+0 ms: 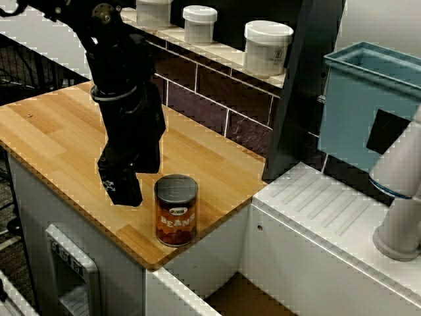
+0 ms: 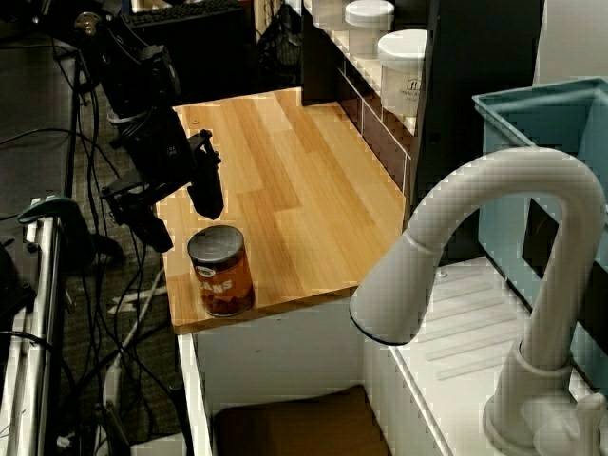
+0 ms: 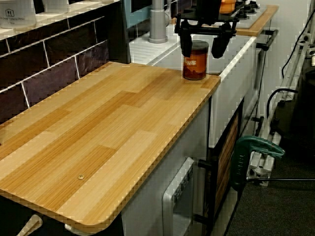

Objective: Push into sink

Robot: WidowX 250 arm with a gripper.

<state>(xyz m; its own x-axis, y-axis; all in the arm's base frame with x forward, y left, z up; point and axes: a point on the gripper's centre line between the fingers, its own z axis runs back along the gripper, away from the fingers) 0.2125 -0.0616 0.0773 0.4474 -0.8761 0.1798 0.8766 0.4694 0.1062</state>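
Observation:
A can of beans (image 1: 176, 209) stands upright on the wooden counter (image 1: 59, 131), at the corner beside the sink (image 1: 245, 299), whose brown floor lies just below that edge. My black gripper (image 1: 135, 181) hangs open right behind the can, on the side away from the sink. In the view over the faucet, the gripper (image 2: 183, 220) sits just above and behind the can (image 2: 220, 271), with the sink (image 2: 294, 423) in front. In the view along the counter, the gripper (image 3: 202, 44) has one finger either side of the can (image 3: 195, 60); I cannot tell whether it touches.
White jars (image 1: 268, 47) line a shelf above the dark tiled back wall. A teal bin (image 1: 368, 105) and a ridged white draining surface (image 1: 329, 210) lie beyond the sink. The white faucet (image 2: 513, 237) arches over the basin. Cables hang off the counter's outer side (image 2: 57, 285).

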